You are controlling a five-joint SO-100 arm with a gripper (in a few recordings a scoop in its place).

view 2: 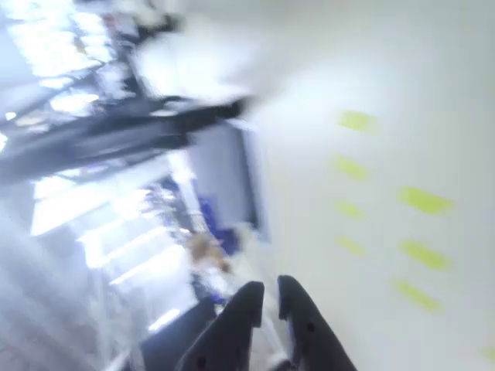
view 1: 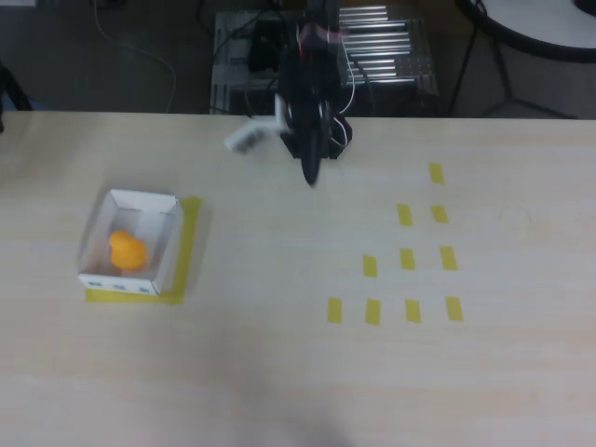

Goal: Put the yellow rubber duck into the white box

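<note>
The yellow rubber duck [view 1: 128,250] lies inside the white box [view 1: 165,246] at the left of the table in the overhead view. The box stands on a yellow tape patch and has small bluish marks on its near side. My gripper [view 1: 310,175] hangs over the far middle of the table, well right of the box, folded back near the arm's base. In the wrist view the picture is blurred by motion; the two dark fingers [view 2: 240,313] stand close together at the bottom, with nothing between them.
Several yellow tape rectangles [view 1: 407,259] mark the right half of the table. A metal rack [view 1: 372,51] and cables sit behind the far edge. A small white part [view 1: 247,138] sticks out from the arm's left side as seen in the overhead view.
</note>
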